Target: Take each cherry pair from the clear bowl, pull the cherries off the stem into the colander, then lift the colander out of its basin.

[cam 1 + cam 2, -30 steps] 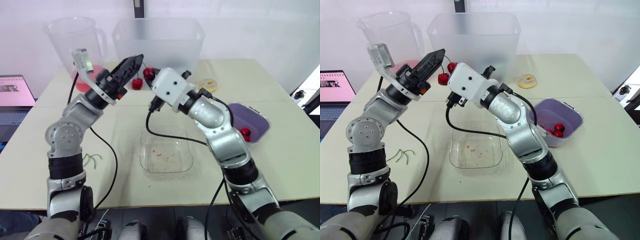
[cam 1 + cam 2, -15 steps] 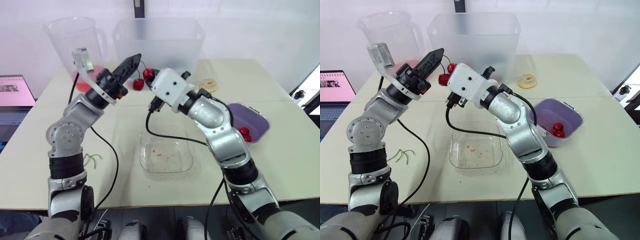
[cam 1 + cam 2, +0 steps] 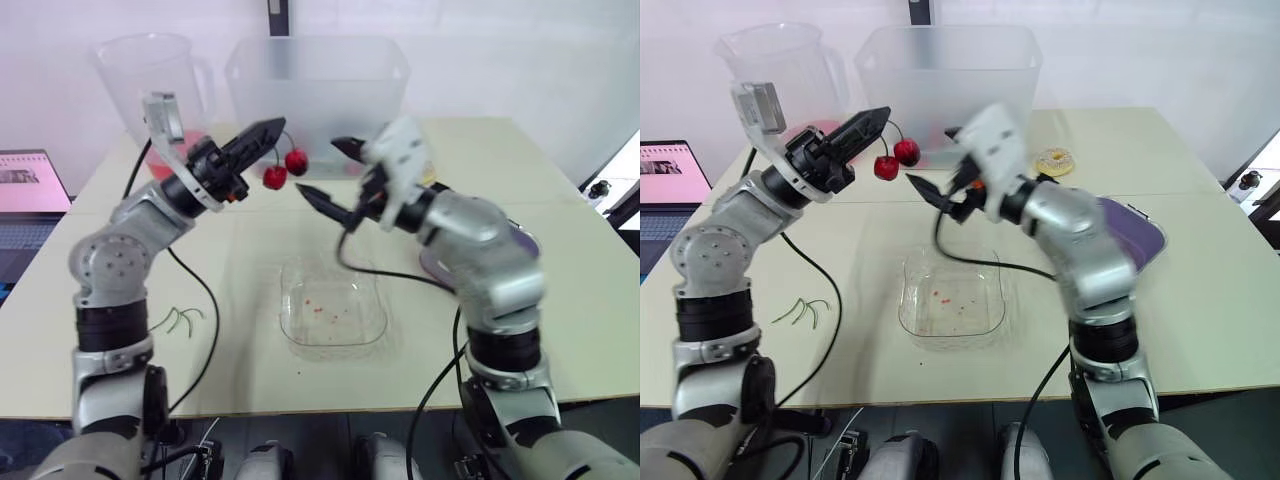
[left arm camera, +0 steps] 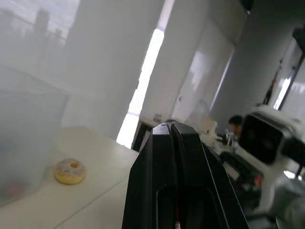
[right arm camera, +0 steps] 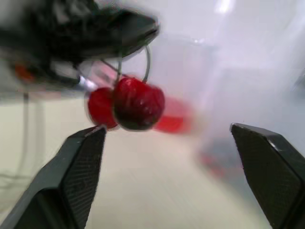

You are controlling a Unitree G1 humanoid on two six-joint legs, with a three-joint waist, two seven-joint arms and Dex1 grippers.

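No legible text, labels, brands or numbers on any object. The laptop screen (image 3: pixel 28 180) at the robot's far left carries dark marks, too small to read.

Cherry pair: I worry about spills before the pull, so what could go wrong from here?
The cherry pair hangs from the shut left gripper over the table, away from the purple colander: pulled here, cherries would likely roll off. The right gripper, jaws open, sits off-centre and may knock them instead.
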